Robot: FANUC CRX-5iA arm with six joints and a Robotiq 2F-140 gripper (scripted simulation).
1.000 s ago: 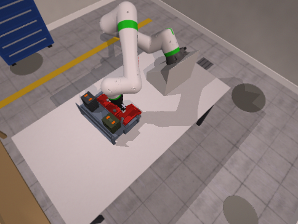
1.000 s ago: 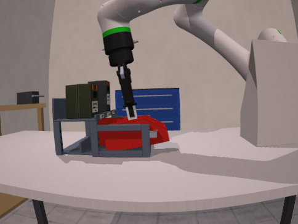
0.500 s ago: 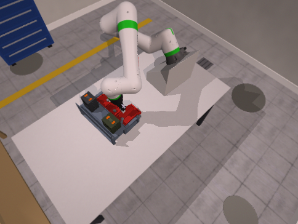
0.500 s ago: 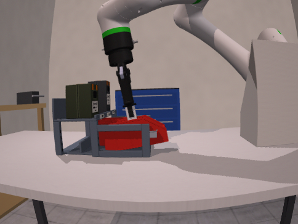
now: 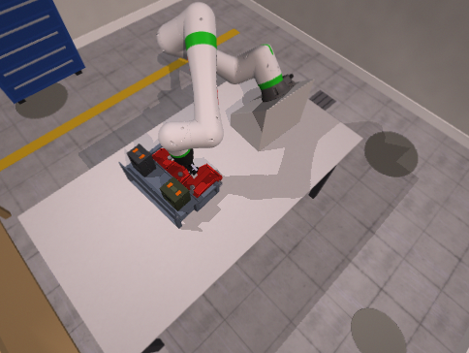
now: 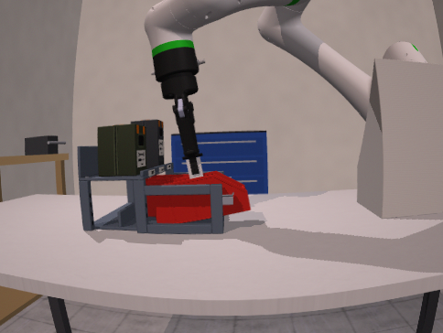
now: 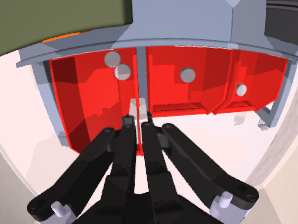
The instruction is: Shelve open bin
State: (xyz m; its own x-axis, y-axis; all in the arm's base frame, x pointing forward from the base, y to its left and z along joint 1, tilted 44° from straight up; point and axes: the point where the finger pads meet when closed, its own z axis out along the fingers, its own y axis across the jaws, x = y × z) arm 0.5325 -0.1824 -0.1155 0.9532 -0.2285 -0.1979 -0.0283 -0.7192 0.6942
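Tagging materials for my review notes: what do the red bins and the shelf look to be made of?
Red bins: probably moulded plastic, judging by the even, saturated red and thin walls.
Shelf: perhaps painted metal; its flat blue-grey finish could also be plastic.

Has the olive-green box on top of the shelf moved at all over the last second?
No. The olive-green box shows no visible shift; in the exterior view it sits at the same spot against the shelf.
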